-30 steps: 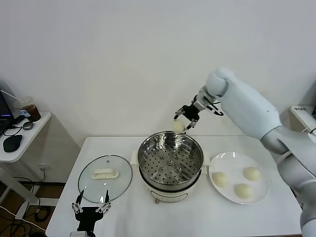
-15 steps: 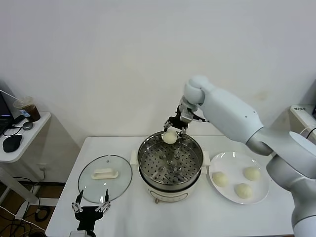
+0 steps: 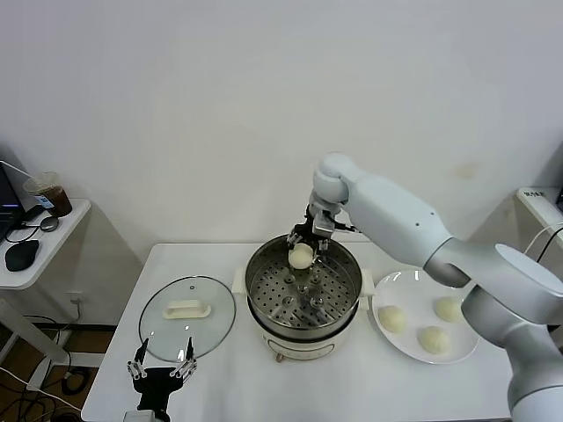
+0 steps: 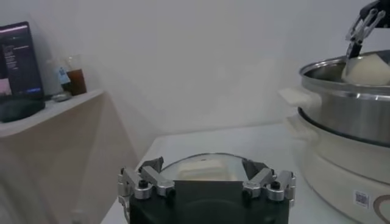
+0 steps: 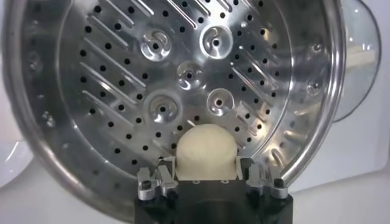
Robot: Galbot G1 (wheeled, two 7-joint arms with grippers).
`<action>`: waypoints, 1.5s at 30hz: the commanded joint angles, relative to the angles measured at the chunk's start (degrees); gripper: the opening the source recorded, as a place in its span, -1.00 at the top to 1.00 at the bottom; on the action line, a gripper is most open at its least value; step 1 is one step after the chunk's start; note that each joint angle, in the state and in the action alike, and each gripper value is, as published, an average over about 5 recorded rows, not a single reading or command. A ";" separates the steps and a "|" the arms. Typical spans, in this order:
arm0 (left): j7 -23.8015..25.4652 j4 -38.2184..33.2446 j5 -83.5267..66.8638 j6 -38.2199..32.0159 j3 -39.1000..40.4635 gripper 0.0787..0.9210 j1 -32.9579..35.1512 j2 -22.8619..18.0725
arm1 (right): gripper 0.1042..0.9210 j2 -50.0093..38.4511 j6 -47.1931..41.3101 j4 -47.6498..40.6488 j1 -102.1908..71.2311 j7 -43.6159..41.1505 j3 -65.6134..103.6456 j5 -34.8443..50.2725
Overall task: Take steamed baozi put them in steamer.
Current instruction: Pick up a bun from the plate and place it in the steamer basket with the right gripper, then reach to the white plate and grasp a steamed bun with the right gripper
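At the near left edge of the white table [image 3: 220, 378], the left gripper [image 3: 162, 369] sits parked low with its fingers spread wide and nothing between them. Just beyond it lies the round glass lid [image 3: 187, 317], flat on the tabletop, its white handle facing up (the left wrist view shows the lid's rim right ahead of the fingertips).

To the right of the lid, at the middle of the table, stands the steamer [image 3: 303, 290], a shiny steel basket with a perforated bottom set in a white pot base. The basket floor holds no bun.

On the right side of the table, just beside the steamer, rests a flat white plate [image 3: 400, 286]. Three steamed baozi [image 3: 392, 318] lie on it, apart from one another: one toward the steamer, one nearer the front, one toward the right.

Farther back, the right gripper [image 3: 302, 251] hangs over the far part of the basket, just above its rim, reaching in from the right. Its fingers are closed partway on the fourth bun [image 3: 301, 256], clamping it from both sides. In the right wrist view, that bun [image 5: 205, 151] sits between the two fingers with the perforated floor [image 5: 183, 79] below it, still clear of the metal.

At the far left, a side table [image 3: 44, 237] carries a cup of dark drink [image 3: 54, 193].
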 commanded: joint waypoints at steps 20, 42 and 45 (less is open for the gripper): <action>0.18 0.40 -0.03 0.04 0.12 -0.77 -0.34 0.10 | -0.76 -5.55 -5.12 5.25 3.52 -0.54 2.26 10.81; 0.92 1.22 -2.90 1.10 -1.60 -0.77 -2.01 2.01 | -0.76 -37.87 -69.19 21.62 9.57 -7.07 -3.88 31.01; 1.07 1.08 -3.29 1.37 -1.76 -0.77 -2.08 2.19 | -0.76 -41.58 -68.09 24.89 6.64 -7.32 -4.01 28.38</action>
